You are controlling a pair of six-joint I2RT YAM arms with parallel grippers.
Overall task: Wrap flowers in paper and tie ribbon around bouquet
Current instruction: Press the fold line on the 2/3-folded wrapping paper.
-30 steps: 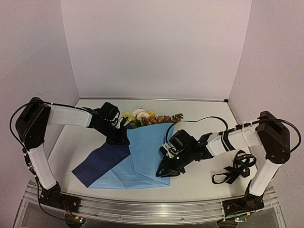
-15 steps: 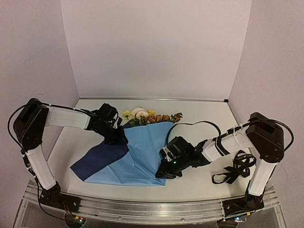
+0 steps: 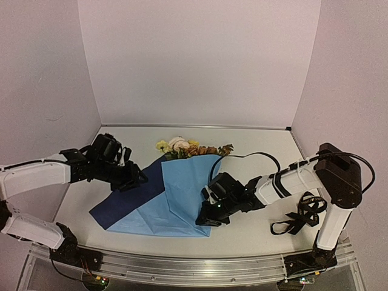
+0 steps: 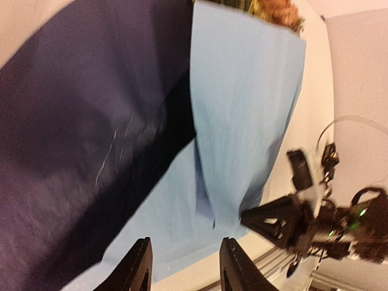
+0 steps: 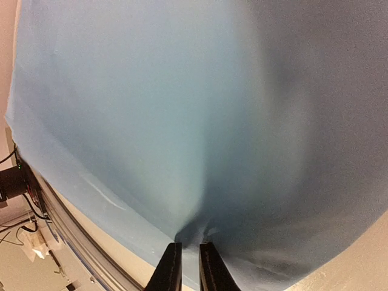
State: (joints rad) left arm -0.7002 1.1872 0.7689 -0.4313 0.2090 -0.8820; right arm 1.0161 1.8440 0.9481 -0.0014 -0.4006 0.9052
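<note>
The paper lies on the table with a light blue flap folded over the flowers and its navy face showing at the left. Only the blooms poke out past the paper's far edge. My left gripper hovers over the navy part, open and empty; its wrist view shows both fingers apart above the light blue paper and the flowers. My right gripper is shut on the paper's near right corner, pinching a pleat of paper between its fingertips. The ribbon lies in loose loops at the right.
A black cable arcs over the table behind the right forearm. The metal rail runs along the near edge. White walls close in the back and both sides.
My left gripper let go of the paper, opened, and the arm drew back to the left. The right gripper stayed on the paper's near corner.
</note>
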